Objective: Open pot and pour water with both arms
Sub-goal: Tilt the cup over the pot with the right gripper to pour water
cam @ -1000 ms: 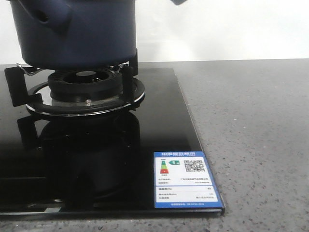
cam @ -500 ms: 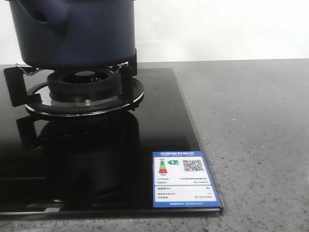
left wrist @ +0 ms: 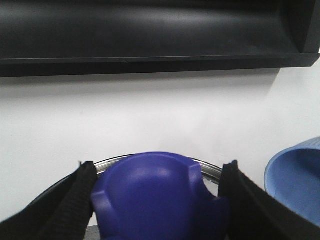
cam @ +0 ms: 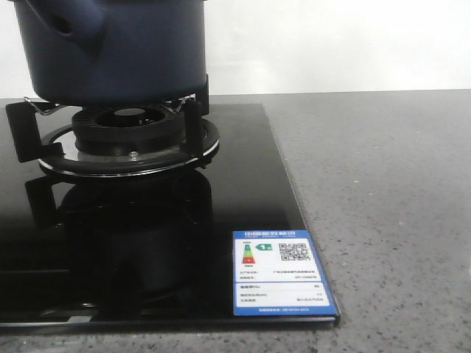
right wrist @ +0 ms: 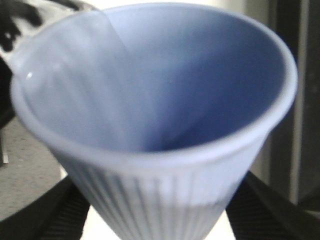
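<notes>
On my left wrist feed, left end effector (left wrist: 156,200): fingers pinching a rounded blue knob (left wrist: 160,195), a metal rim showing behind it. Right end effector (right wrist: 155,210): fingers clamped either side of the pale blue ribbed cup (right wrist: 160,115), its mouth tilted toward the camera. Front feed: the pot (cam: 110,51) sits on the burner grate (cam: 125,136) of the black glass hob (cam: 243,191), set in the grey counter (cam: 383,206).

grey speckled countertop (cam: 383,191), black glass hob (cam: 243,191) on it
</notes>
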`<state>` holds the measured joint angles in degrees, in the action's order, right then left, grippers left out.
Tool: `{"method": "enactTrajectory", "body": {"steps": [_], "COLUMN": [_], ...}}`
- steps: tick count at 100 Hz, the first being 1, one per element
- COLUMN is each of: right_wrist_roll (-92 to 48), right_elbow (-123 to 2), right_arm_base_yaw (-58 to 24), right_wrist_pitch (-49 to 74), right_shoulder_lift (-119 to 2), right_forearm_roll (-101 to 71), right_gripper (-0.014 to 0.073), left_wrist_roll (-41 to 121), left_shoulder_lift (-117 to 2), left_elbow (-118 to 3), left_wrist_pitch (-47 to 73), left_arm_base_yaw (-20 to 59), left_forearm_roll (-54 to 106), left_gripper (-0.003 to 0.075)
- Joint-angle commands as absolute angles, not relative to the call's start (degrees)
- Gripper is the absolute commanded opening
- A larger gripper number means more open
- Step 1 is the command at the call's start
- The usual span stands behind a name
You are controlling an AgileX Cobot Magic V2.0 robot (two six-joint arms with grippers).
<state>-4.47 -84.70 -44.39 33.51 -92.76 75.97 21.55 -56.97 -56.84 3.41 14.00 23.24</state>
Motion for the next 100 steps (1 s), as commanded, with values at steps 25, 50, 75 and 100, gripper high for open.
{"method": "enactTrajectory", "body": {"steps": [25, 50, 75, 100], "right_wrist_roll": [-4.6, -4.6, -4.6, -4.6], "right_elbow": [-87.1, -87.1, -87.1, -87.1], "right_arm_base_yaw": [-44.5, -44.5, -44.5, -44.5], "right_wrist_pitch": [32.4, 31.9, 31.1, 30.7], "right_shoulder_lift": [-90.2, -90.2, -90.2, -90.2], "right_forearm_roll": [90.3, 95.2, 100.4, 102.2], "right_gripper": [0.0315, 0.0315, 0.0315, 0.0315], "left_wrist_roll": [21.5, 21.5, 21.5, 21.5], "left_shoulder_lift": [-55.8, -55.8, -55.8, -55.8], "left_elbow": [-59.4, -59.4, -59.4, -59.4], "left_wrist_pitch": [-2.0, -2.0, -2.0, -2.0], "left_arm_base_yaw": [13.9, 13.9, 13.9, 13.9], "left_forearm_roll": [23.3, 23.3, 23.3, 23.3], "left_gripper": [0.0414, 0.0414, 0.0414, 0.0414]}}
